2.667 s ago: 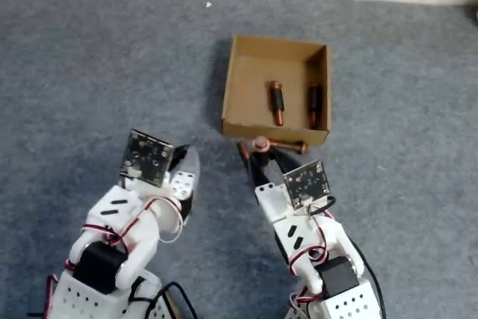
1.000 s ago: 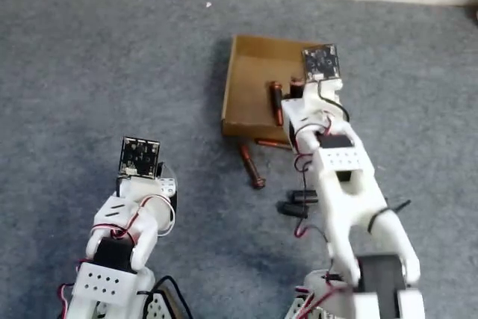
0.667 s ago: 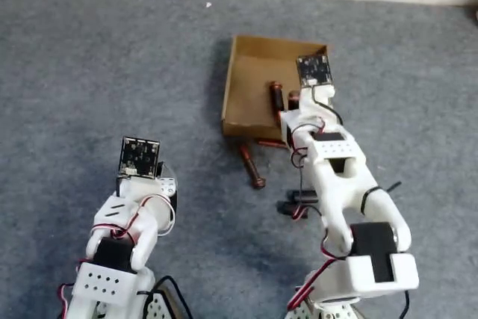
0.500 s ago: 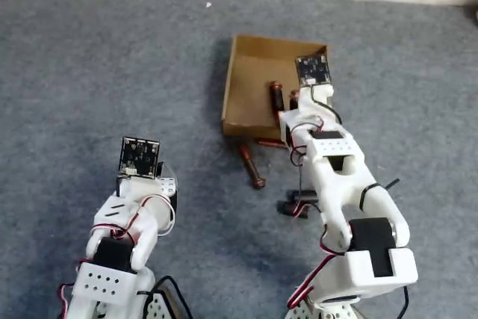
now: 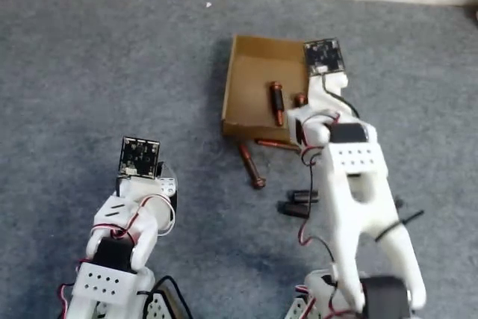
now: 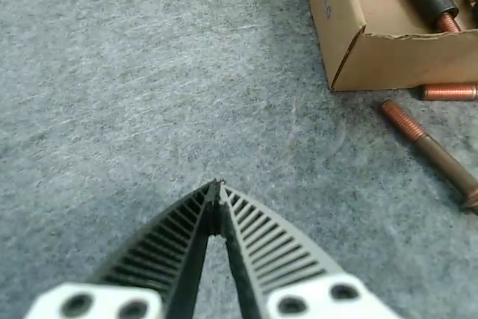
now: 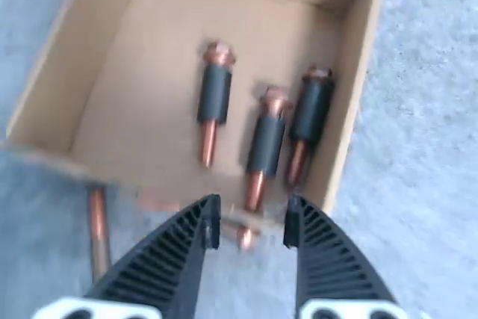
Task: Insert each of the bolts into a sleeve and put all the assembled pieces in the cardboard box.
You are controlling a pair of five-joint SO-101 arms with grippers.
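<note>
Cardboard box (image 5: 240, 102): brown, shallow, open-topped, flat on the grey carpet. Inside I count three assembled pieces, each a copper bolt through a black sleeve. The first piece (image 7: 213, 95) lies apart near the middle of the floor. The second piece (image 7: 267, 146) and third piece (image 7: 311, 116) lie side by side near one wall. Outside I see a bare bolt (image 5: 272, 143) lying along the box's near wall and a slanted bolt (image 5: 252, 164) beside it, head away from the box. Upper sleeve (image 5: 303, 196) and lower sleeve (image 5: 292, 210), both empty, lie close together farther off.
</note>
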